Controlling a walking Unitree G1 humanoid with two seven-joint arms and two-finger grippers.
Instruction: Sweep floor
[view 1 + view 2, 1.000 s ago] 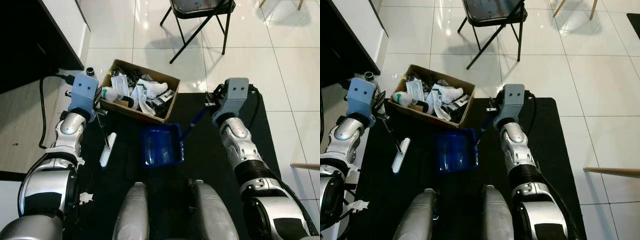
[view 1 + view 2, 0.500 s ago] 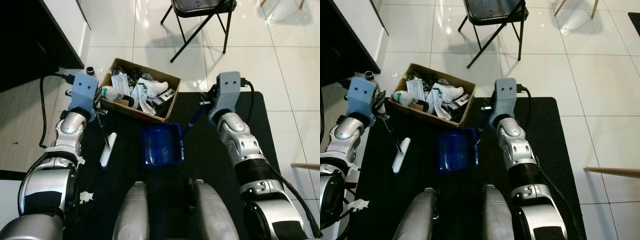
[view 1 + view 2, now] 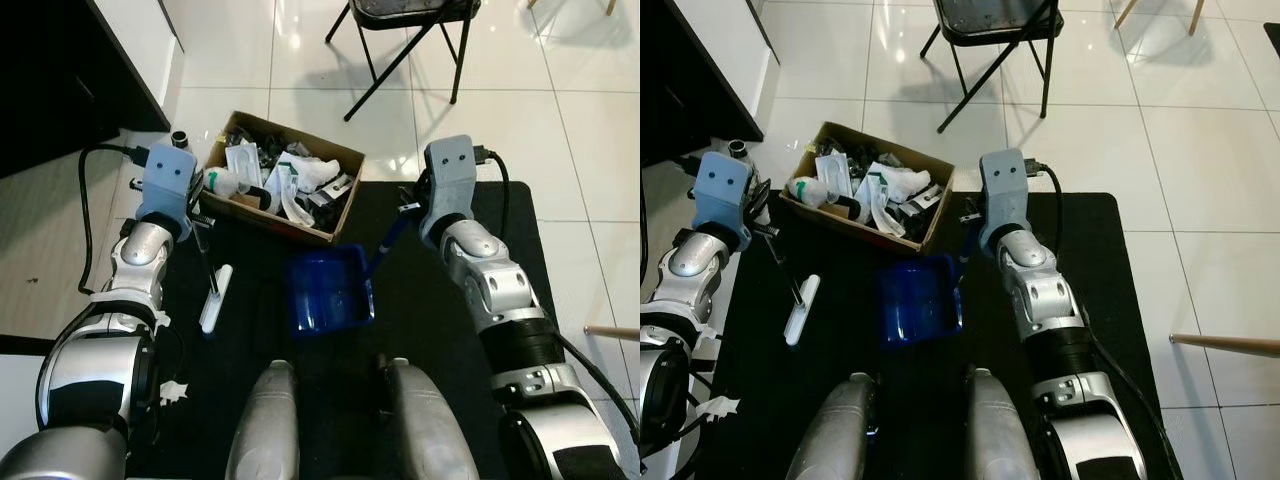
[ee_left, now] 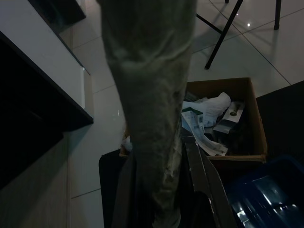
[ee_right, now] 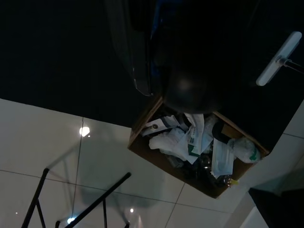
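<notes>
L to R, head views: black cabinet (image 3: 50, 80) w/ white side panel at far L, black cable (image 3: 84, 215) trailing down the tile beside it. Left gripper (image 3: 195, 215) sits under its blue-grey wrist housing at the mat's L edge; a thin dark handle runs from it down to the white brush head (image 3: 215, 298), which lies on the black mat (image 3: 440, 330). Fingers hidden by the housing, so can't tell if clenched or loose on the handle. Cardboard box (image 3: 335, 205) full of white packets & dark bits stands astride the mat's far edge, just R of that gripper. Blue dustpan (image 3: 325, 290) rests on the mat near-side of the box, close to its front wall, btwn the two arms; its blue handle (image 3: 388, 243) angles up to the right gripper (image 3: 410, 208). Fingers there also covered by the housing – grip can't be told. Black folding chair (image 3: 400, 40) on white tile beyond, top cut off. Wooden stick (image 3: 610, 331) pokes in at far R edge. Robot's two grey legs at bottom centre.

Left wrist view adds: a blurred grey-green shaft (image 4: 152, 95) close to the lens, blocking the middle; box interior & dustpan corner (image 4: 266, 194) past it.

Right wrist view: v. dark, a round black mass beside the one finger that shows; box contents (image 5: 194, 137), brush head (image 5: 278, 59) & chair legs (image 5: 95, 202) visible.
</notes>
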